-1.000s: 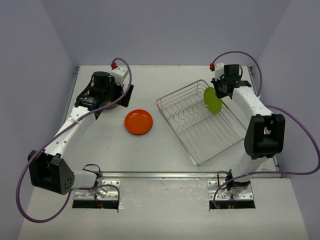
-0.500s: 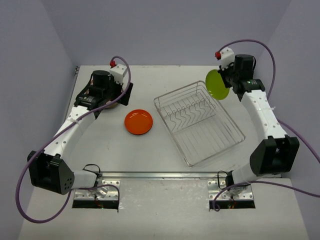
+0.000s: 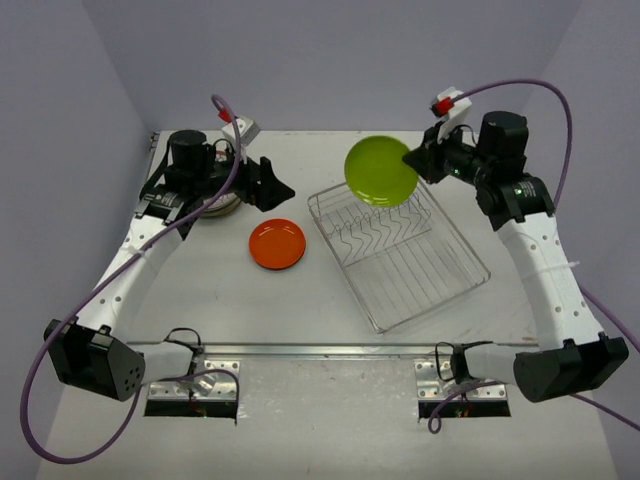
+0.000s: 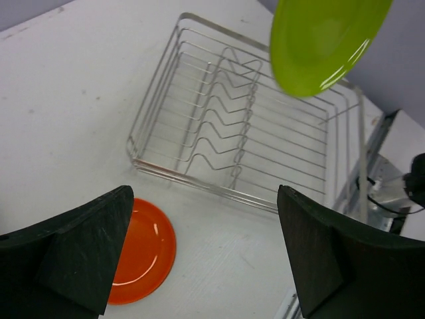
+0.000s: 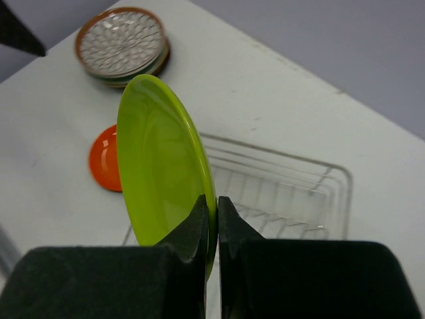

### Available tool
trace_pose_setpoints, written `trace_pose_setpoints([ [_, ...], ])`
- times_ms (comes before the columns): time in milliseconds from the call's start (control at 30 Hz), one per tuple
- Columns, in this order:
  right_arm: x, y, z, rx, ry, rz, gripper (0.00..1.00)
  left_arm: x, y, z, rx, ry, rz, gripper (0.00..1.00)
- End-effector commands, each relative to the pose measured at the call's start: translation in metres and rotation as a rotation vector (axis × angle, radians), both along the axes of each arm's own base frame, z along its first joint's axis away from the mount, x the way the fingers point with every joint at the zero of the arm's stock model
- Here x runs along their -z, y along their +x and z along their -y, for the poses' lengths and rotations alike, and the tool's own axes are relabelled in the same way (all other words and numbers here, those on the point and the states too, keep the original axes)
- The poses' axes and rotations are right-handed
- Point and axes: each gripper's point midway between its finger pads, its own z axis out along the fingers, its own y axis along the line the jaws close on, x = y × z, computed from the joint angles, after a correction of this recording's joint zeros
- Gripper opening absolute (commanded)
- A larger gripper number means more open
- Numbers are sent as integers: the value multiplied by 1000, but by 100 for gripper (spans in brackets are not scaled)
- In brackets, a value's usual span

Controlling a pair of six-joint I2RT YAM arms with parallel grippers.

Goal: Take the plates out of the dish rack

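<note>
Right end effector (image 5: 210,211) grips the lime green plate (image 5: 159,173) by its rim above the dish rack (image 3: 398,262).

White table (image 3: 330,300), plain lavender walls (image 3: 330,60) on three sides.

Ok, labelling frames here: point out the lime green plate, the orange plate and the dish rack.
lime green plate (image 3: 380,171), top view, face centre.
orange plate (image 3: 278,244), top view, centre.
dish rack (image 3: 400,260), top view, bare floor.
</note>
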Motion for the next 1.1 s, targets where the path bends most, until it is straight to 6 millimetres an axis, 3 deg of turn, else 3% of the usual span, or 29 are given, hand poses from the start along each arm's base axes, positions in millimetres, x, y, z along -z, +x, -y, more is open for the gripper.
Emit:
trace_pose_setpoints([
  [0, 31, -41, -68, -204, 132, -169, 0, -30, -24, 32, 227, -165, -46, 87],
  [100, 39, -52, -87, -263, 157, -214, 0, -26, -27, 39, 273, -177, -82, 88],
  [233, 41, -52, -94, -285, 166, -241, 0, -6, -28, 46, 302, -153, -133, 86],
  [333, 44, -52, -101, -310, 178, -269, 0, 21, -28, 52, 323, -118, -192, 81],
  [433, 47, -52, -106, -324, 182, -288, 0, 29, -30, 58, 338, -103, -206, 77],
  [500, 50, -51, -109, -331, 182, -300, 0, 32, -30, 62, 339, -87, -206, 69],
  [633, 52, -50, -114, -338, 183, -312, 0, 39, -23, 63, 326, -59, -203, 44],
  [667, 52, -50, -114, -336, 182, -312, 0, 44, -20, 61, 312, -45, -208, 34],
  [733, 52, -48, -112, -320, 176, -313, 9, 51, -15, 58, 281, -30, -228, 12],
  [800, 53, -47, -110, -303, 167, -312, 21, 54, -9, 50, 266, -49, -256, 3],
  [900, 53, -45, -104, -267, 155, -301, 38, 58, 3, 29, 227, -81, -291, 0],
  [1000, 55, -40, -91, -183, 132, -281, 78, 65, 14, -2, 166, -113, -342, 0],
  [1067, 56, -34, -80, -121, 117, -263, 87, 74, 14, -16, 147, -119, -380, 0],
])
